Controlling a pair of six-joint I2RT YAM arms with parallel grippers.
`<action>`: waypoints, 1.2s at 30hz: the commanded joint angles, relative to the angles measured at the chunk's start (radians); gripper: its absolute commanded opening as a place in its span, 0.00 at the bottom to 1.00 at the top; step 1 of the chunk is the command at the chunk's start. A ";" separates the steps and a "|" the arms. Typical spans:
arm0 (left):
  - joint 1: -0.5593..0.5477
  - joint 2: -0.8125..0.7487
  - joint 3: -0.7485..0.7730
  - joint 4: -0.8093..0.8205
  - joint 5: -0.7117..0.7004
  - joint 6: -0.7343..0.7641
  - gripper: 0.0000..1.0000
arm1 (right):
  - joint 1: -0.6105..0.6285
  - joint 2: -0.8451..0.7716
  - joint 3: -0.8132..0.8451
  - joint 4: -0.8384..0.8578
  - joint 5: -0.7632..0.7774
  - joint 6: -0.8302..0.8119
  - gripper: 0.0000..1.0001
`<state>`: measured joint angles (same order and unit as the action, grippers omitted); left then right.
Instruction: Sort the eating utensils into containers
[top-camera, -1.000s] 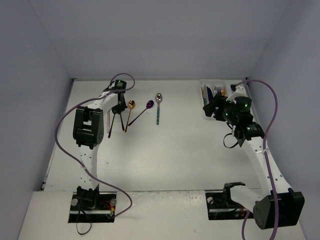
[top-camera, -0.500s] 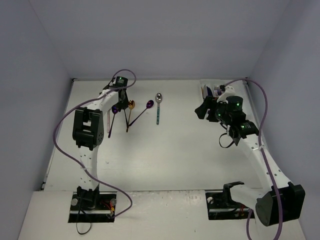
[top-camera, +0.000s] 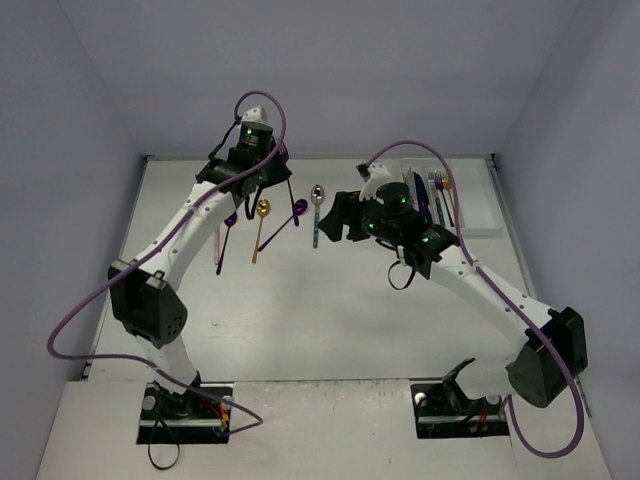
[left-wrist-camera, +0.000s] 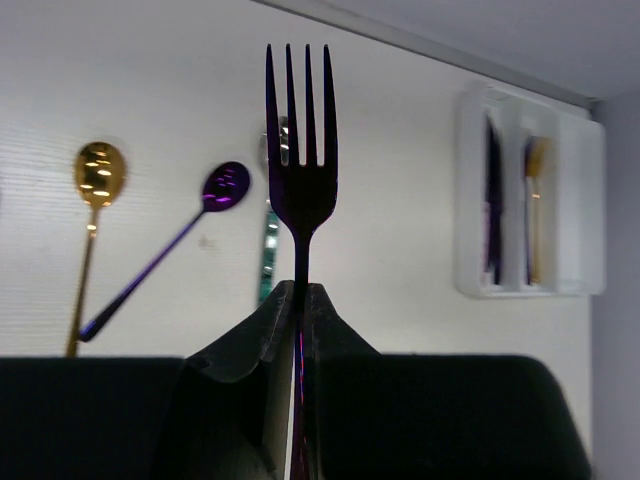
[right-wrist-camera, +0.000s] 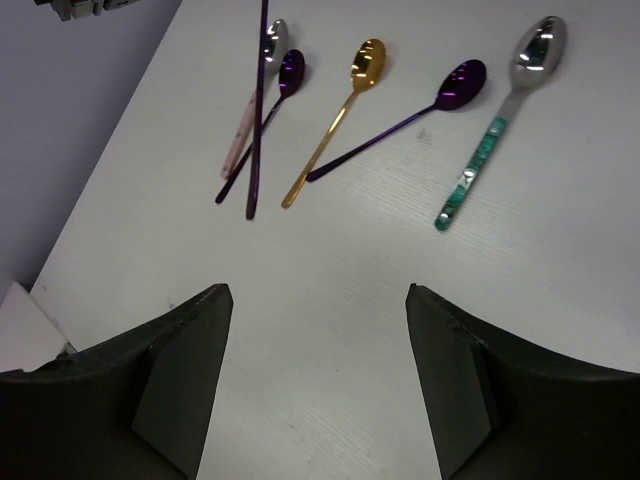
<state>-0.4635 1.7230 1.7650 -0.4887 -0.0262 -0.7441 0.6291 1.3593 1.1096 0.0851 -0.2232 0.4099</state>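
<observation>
The left claw (left-wrist-camera: 298, 300) is clamped tight on the handle of a dark purple fork (left-wrist-camera: 300, 150). The fork's tines stand straight out beyond the fingertips, raised above the table (top-camera: 330, 300). Ahead of this claw and to its left lie a gold spoon (left-wrist-camera: 98, 175) and a purple spoon (left-wrist-camera: 222, 188). Ahead to its right sits the white tray (left-wrist-camera: 470, 200), with a few utensils in its slots. The right claw (right-wrist-camera: 316, 295) hangs wide open and holds nothing. Ahead of it to the right lies a teal-handled spoon (right-wrist-camera: 480, 160), and ahead to the left a pink-handled spoon (right-wrist-camera: 240, 140).
</observation>
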 joint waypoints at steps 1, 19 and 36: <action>-0.025 -0.108 -0.065 0.115 0.009 -0.098 0.00 | 0.033 0.031 0.062 0.147 0.015 0.040 0.66; -0.078 -0.166 -0.143 0.171 -0.014 -0.148 0.00 | 0.066 0.105 0.062 0.265 -0.059 0.079 0.33; -0.083 -0.162 -0.163 0.188 -0.008 -0.131 0.07 | 0.045 0.073 -0.016 0.277 -0.007 0.079 0.00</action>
<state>-0.5423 1.6077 1.6031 -0.3882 -0.0368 -0.8828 0.6814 1.4757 1.1056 0.2775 -0.2294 0.4961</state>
